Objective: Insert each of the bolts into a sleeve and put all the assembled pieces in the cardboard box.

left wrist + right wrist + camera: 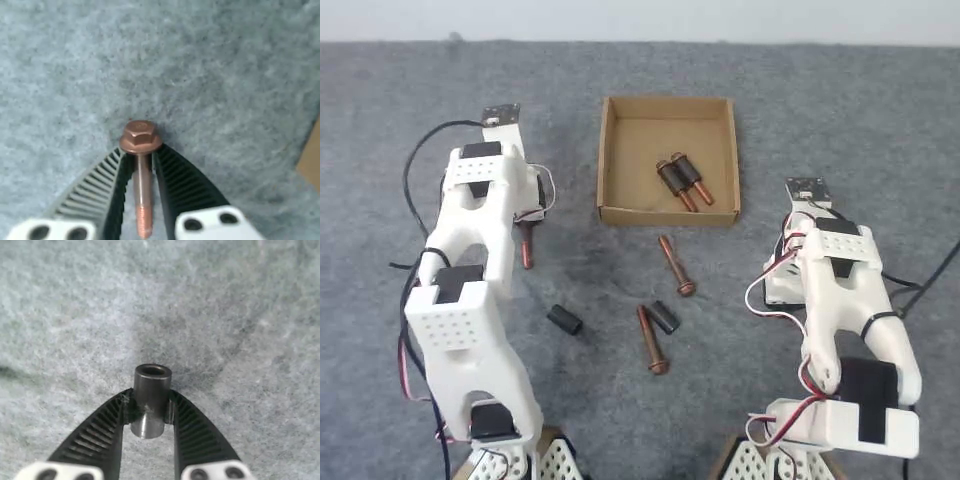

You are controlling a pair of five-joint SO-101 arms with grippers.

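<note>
Pinching a bolt (142, 167) with the left fingers (105, 186) and a sleeve (151, 396) with the right fingers (100, 434), left and right of a cardboard box (638, 148) holding two assembled pieces (682, 182).

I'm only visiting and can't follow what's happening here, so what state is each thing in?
left gripper: shut on a bolt.
right gripper: shut on a sleeve.
cardboard box: open-topped, two assembled pieces lying inside.
loose bolts: two, lying flat, no sleeve on.
loose sleeves: two, lying on their sides, empty.
</note>
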